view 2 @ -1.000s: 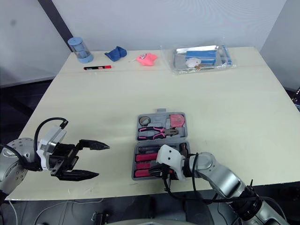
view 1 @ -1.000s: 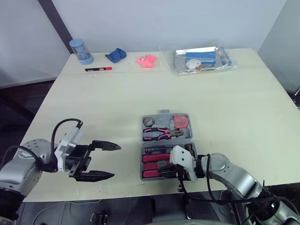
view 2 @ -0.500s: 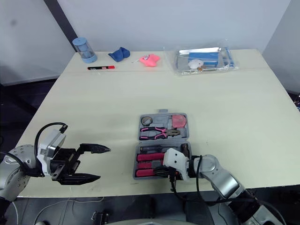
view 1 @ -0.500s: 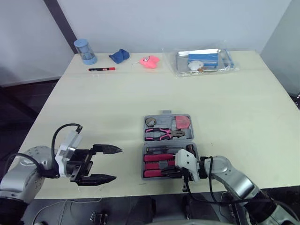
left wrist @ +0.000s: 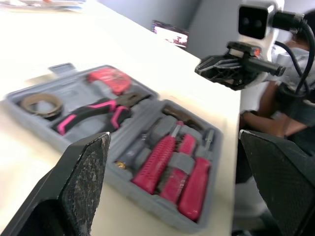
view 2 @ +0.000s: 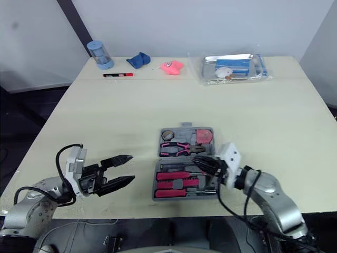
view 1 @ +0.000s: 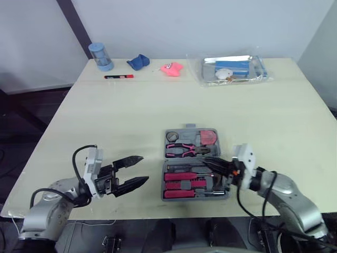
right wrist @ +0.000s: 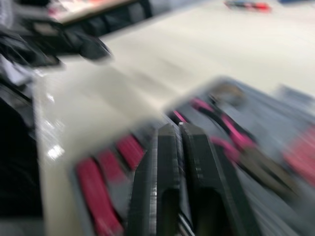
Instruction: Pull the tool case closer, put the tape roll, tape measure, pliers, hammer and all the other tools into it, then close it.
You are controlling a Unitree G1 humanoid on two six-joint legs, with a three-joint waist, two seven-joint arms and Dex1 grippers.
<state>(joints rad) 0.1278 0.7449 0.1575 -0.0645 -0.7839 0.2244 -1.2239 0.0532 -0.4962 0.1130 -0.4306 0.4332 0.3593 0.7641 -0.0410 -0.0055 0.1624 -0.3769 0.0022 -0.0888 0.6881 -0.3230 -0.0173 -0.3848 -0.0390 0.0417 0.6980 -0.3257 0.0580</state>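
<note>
The grey tool case [view 1: 188,128] lies open near the table's front edge. Its far half holds a tape roll [view 1: 171,136], pink-handled pliers [view 1: 184,150] and a red tape measure [view 1: 209,136]. Red-handled tools [view 1: 181,182] fill the near half. My right gripper [view 1: 208,162] is shut and reaches in from the case's right side, its tips above the seam between the halves; the right wrist view shows its fingers [right wrist: 167,147] pressed together over the tools. My left gripper [view 1: 141,169] stands open on the left of the case, holding nothing, pointing at it [left wrist: 174,140].
Along the far edge stand a blue cylinder [view 1: 100,56], a blue cloth [view 1: 138,62], a pink toy [view 1: 172,68], a red-and-black pen [view 1: 118,77] and a clear bag over a tray [view 1: 235,68]. Bare tabletop lies between them and the case.
The camera has shifted. My right arm has drawn back from over the case's near half to its right side, fingers now pointing left. The left gripper stays open beside the case.
</note>
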